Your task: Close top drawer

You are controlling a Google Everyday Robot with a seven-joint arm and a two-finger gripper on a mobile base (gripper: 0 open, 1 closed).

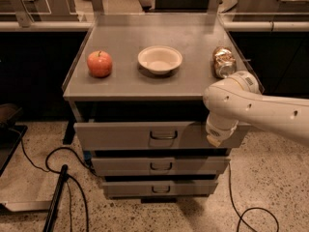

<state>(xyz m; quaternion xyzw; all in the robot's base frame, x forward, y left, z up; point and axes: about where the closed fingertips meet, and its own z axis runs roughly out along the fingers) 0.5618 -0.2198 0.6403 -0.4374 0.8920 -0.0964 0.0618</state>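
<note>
Grey metal cabinet top [145,83], red apple [99,64] at 9 o'clock, white bowl [160,59] at centre, shiny can [223,62] lying at 3 o'clock, gripper [215,138] below the front edge at 5 o'clock.
</note>
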